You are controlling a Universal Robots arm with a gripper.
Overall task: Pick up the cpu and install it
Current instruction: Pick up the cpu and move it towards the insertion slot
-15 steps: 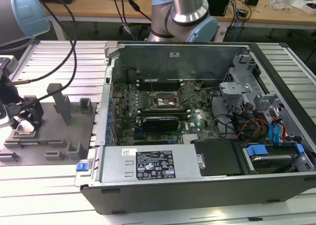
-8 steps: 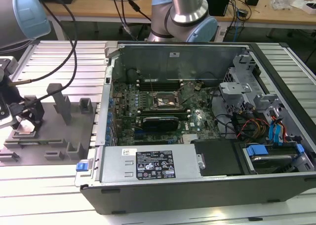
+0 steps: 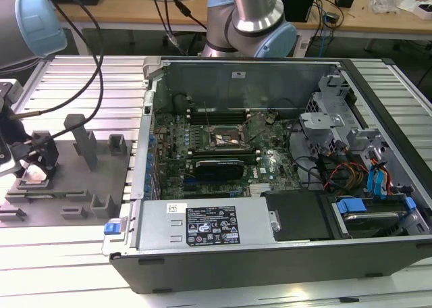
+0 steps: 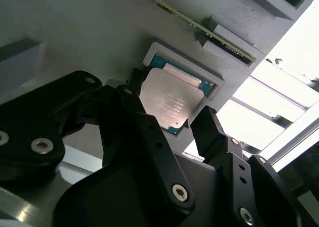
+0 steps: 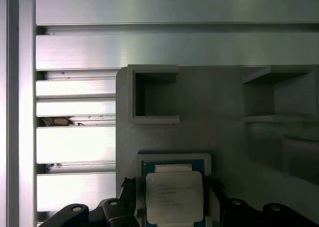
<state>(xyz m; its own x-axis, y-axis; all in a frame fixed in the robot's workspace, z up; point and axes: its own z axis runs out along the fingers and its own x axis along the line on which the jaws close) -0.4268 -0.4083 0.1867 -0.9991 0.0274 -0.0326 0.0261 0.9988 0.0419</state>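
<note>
The cpu (image 4: 172, 100) is a thin square chip with a silvery top and a green rim. It lies flat in a shallow recess of the grey fixture plate (image 5: 224, 137), also seen as the cpu (image 5: 174, 197). My gripper (image 4: 169, 107) hangs just over it, open, with one black finger (image 4: 132, 95) on either side of the chip and a small gap at each edge. In the exterior view my gripper (image 3: 34, 163) is at the far left above the plate (image 3: 74, 186). The motherboard socket (image 3: 226, 138) sits open inside the computer case.
Grey plastic blocks (image 3: 84, 142) stand upright on the fixture plate near the gripper. The open computer case (image 3: 270, 254) lies to the exterior view's right, with drive bays (image 3: 364, 186) and cables inside. A ribbed aluminium table (image 3: 67, 267) carries everything.
</note>
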